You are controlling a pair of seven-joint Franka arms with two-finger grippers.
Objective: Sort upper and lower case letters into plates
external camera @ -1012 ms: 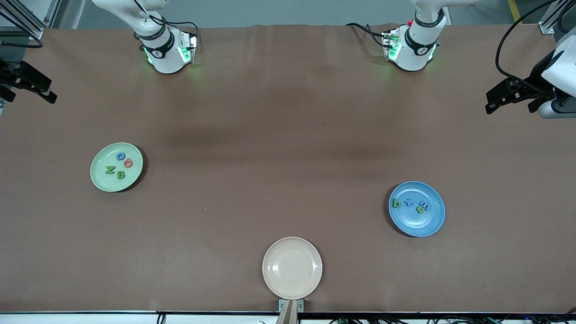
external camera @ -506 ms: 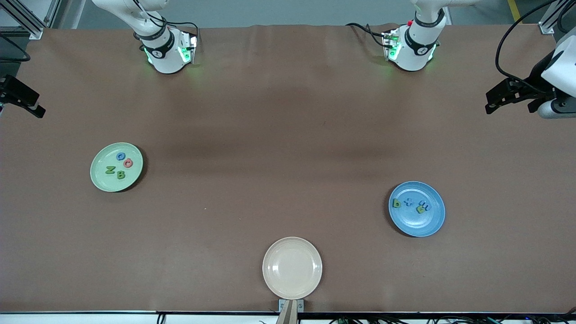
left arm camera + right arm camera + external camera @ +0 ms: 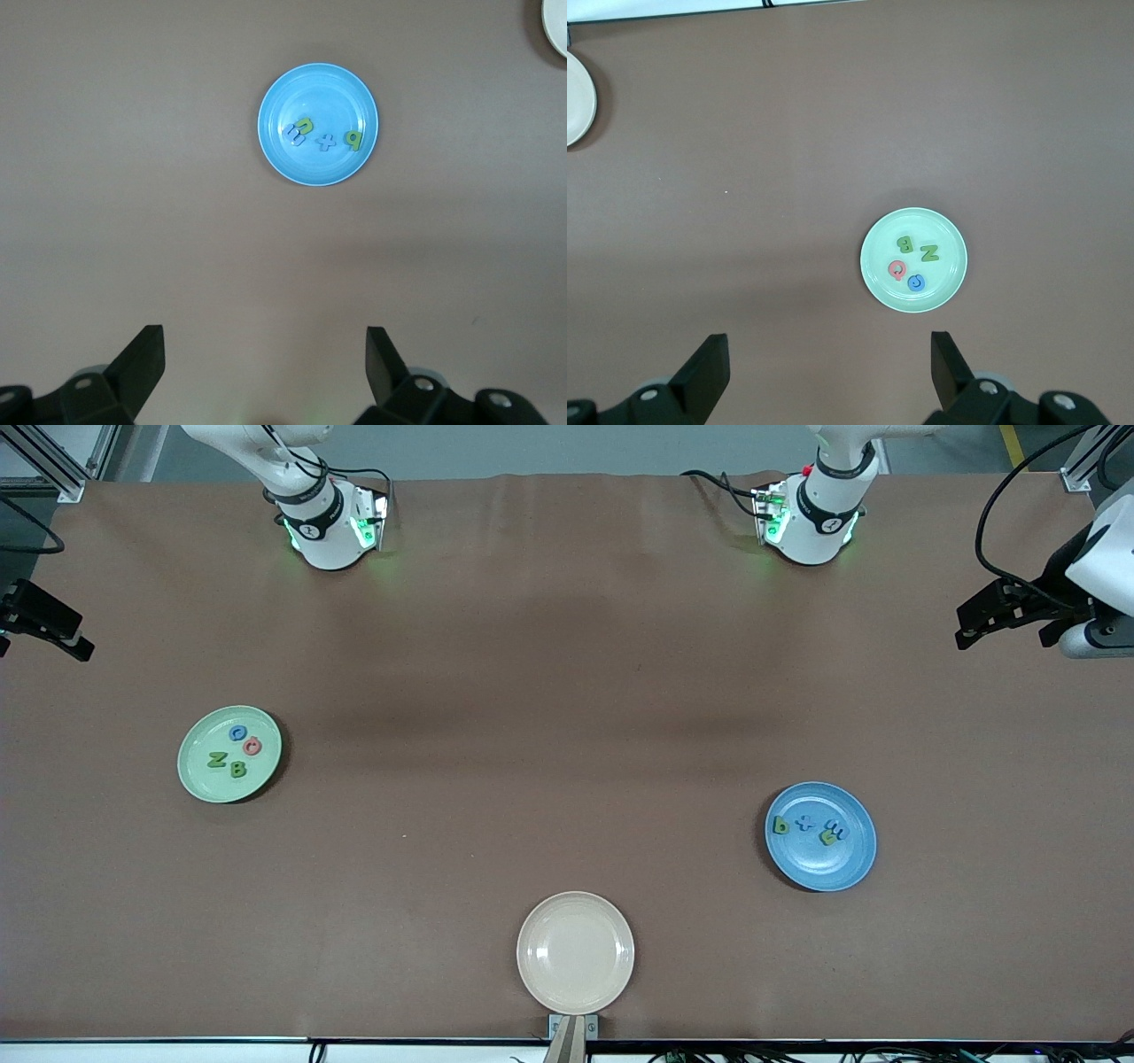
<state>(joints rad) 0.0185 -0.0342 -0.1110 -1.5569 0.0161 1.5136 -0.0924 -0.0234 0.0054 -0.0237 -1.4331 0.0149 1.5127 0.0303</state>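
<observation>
The sorting looks done — capitals (image 3: 235,750) lie in the green plate (image 3: 197,779), small letters (image 3: 811,828) in the blue plate (image 3: 824,872) — and both the left gripper (image 3: 264,363) and right gripper (image 3: 829,370) hang wide and empty at their own ends of the table.

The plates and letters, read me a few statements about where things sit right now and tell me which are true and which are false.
1. The green N lies in the pale green plate. True.
2. The beige plate holds two letters. False: nothing lies in it.
3. The green b lies in the blue plate. True.
4. The left gripper holds a letter. False: it is open, holding nothing.
5. The right gripper is open. True.
</observation>
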